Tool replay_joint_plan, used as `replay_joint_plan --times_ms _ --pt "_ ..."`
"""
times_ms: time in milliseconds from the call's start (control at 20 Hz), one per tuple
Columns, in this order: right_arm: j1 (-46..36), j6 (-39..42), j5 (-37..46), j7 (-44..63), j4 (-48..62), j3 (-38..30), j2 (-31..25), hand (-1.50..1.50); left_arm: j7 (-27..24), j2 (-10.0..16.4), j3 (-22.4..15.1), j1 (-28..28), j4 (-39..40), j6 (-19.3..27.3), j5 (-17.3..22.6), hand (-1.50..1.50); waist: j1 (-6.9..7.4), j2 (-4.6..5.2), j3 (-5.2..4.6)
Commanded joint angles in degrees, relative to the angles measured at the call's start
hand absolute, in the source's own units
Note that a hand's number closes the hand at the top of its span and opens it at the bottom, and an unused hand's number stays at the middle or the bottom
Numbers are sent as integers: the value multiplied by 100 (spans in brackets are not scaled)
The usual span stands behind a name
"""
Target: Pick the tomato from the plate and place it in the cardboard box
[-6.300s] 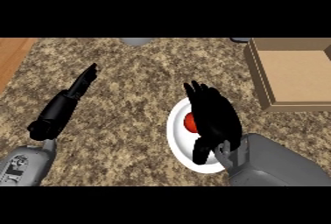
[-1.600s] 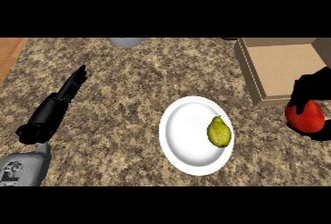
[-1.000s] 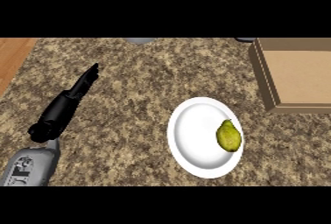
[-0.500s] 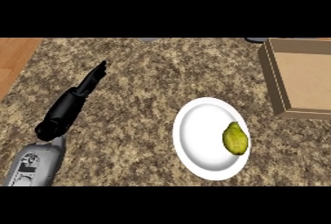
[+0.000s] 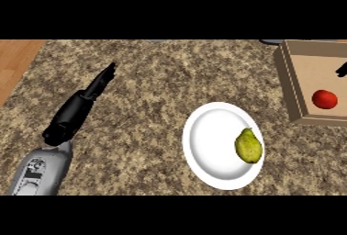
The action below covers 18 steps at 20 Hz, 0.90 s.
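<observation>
Evidently the job is looking all but done: the tomato (image 5: 325, 99) is lying inside the cardboard box (image 5: 293, 87), just on the near side of a black sliver of the right robot hand (image 5: 342, 69) showing at the view's edge. Too little of that hand is showing to tell whether it is spread or closed, though it is not touching the tomato. The left robot hand (image 5: 102, 85) is lying out over the tabletop (image 5: 149, 92), fingers straight and pressed together, holding nothing. Well to its right, the plate (image 5: 207, 142) is carrying only a yellow-green fruit (image 5: 248, 146). Little seems left beyond drawing the right arm clear.
</observation>
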Motion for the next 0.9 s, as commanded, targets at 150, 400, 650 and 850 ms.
replay_joint_plan --times_ms 150,400,650,850 --pt "-222 948 -982 -1290 352 -628 450 -150 27 142 166 -64 70 -126 122 0 -80 -25 19" --pt "-320 2239 -2334 -530 875 -1551 863 -150 56 7 42 19 48 -43 47 0 -140 -49 24" --pt "-618 3042 -3050 556 1424 -2115 711 -150 116 -53 14 -33 -38 -7 48 0 -94 -35 13" --pt "-767 3246 -3459 1062 1622 -2486 526 -150 2 53 116 -133 7 -53 74 0 -43 58 29"
